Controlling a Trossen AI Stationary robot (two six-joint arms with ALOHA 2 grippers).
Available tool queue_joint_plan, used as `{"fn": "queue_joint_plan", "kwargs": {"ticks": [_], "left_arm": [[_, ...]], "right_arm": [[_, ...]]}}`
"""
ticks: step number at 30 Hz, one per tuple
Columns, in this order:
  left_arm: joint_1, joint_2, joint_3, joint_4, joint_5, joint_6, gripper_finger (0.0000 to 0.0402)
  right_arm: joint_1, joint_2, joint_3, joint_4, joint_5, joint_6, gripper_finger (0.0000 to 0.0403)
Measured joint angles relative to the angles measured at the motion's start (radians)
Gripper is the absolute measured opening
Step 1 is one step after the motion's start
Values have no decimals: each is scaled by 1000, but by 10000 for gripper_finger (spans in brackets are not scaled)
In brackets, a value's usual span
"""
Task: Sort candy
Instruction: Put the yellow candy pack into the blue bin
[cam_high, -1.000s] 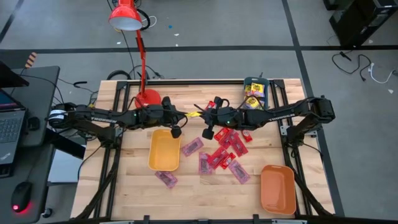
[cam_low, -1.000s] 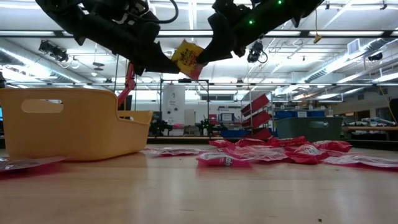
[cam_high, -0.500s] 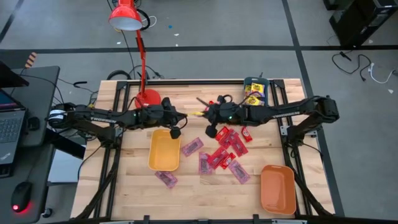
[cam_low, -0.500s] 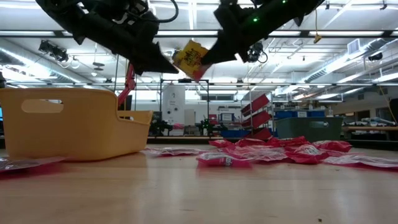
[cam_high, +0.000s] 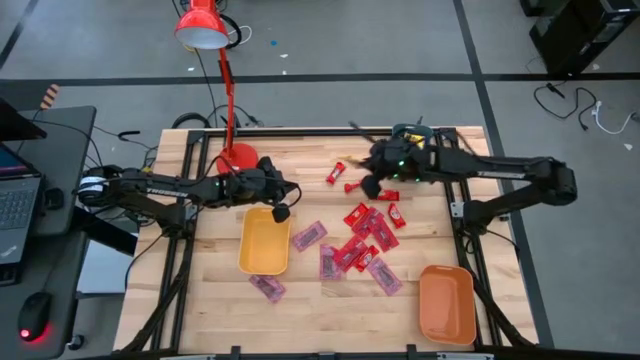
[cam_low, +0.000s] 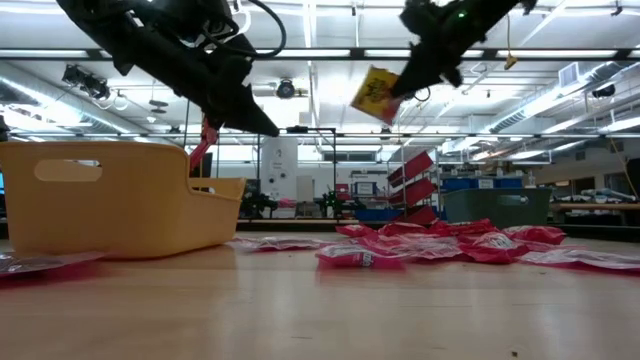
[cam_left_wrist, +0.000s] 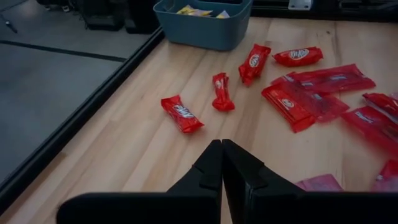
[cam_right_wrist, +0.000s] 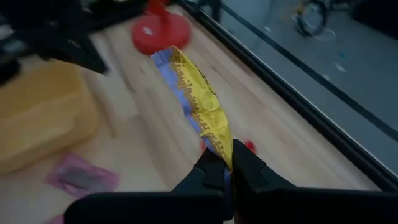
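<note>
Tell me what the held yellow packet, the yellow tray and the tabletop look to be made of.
Yellow packet, pinched in the right gripper: thin plastic or foil film, going by its crinkles and sheen. Yellow tray: moulded plastic with a smooth matte wall and a cut-out handle slot. Tabletop: light wood, with visible plank seams and grain; it looks unpainted, possibly sealed.

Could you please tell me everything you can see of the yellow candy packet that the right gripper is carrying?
The yellow candy packet is a small, flat, crinkled wrapper with dark print and a bluish-purple underside. The right gripper is shut on its right-hand edge, so it sticks out to the left from the fingers. It hangs tilted in the air, well above the table, touching only those fingers, near the teal tray at the far edge.
</note>
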Motion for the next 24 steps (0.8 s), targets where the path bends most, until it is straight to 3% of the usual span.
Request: {"fn": "queue_joint_plan", "kwargs": {"ticks": [13, 19, 24], "left_arm": [[0, 0, 0, 67, 2, 7, 15], [0, 0, 0, 87, 4, 8, 15], [0, 0, 0, 86, 4, 17, 15]], "right_arm": [[-336, -150, 0, -460, 1, 60, 0], [-455, -149, -17, -490, -26, 98, 0], [-531, -149, -79, -485, -92, 23, 0]]}}
